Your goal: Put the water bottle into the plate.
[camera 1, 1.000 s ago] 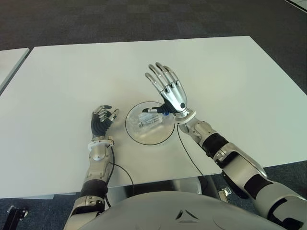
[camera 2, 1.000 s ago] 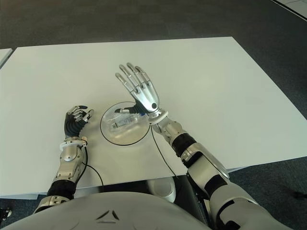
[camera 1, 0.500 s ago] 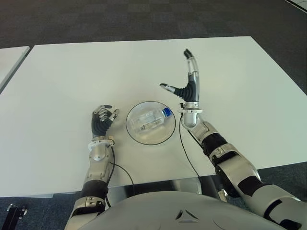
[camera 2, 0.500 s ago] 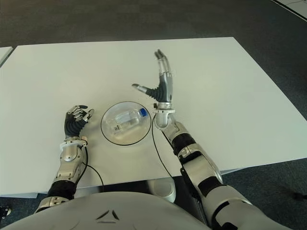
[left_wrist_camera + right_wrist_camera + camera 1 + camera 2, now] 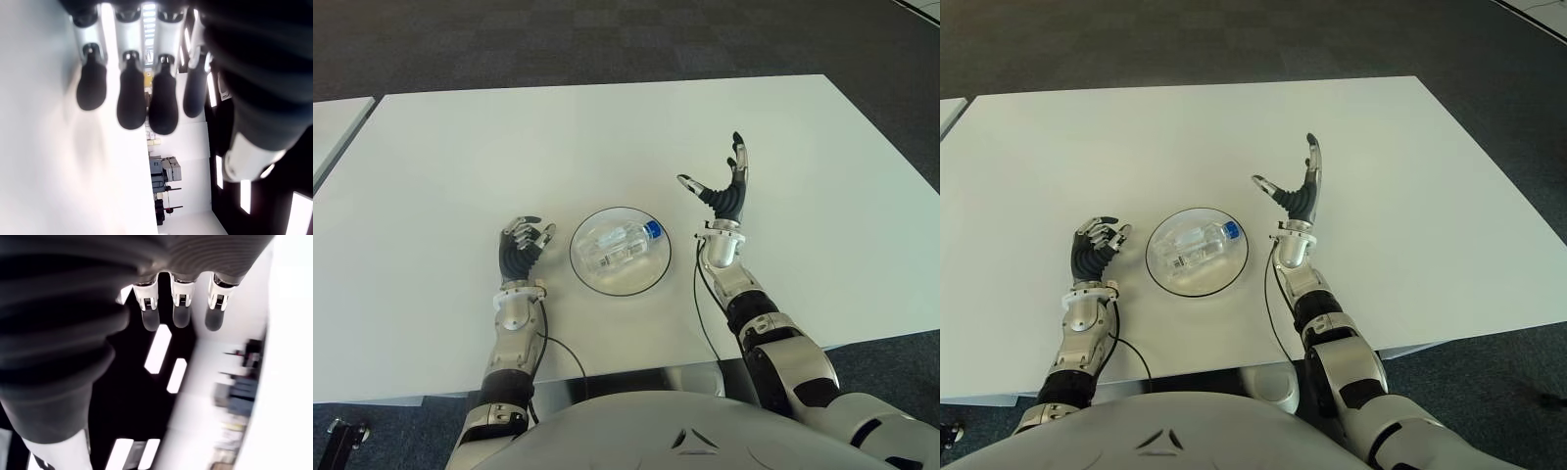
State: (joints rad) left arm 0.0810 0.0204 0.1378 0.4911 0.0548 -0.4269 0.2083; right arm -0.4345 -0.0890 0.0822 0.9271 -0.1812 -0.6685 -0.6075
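Our left hand [image 5: 521,243] shows at 9 o'clock of the round clear glass plate [image 5: 590,271], fingers curled, holding nothing. The clear plastic water bottle with blue cap [image 5: 622,243] lies on its side inside the plate on the white counter [image 5: 460,157]. Our right hand [image 5: 724,191] is raised at 3 o'clock, fingers spread, empty. We judge placement done; retract clear of the rim, no nudging.

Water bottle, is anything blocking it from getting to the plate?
No. The water bottle already lies inside the plate. The right hand is open beside it and the left hand is curled on the other side.
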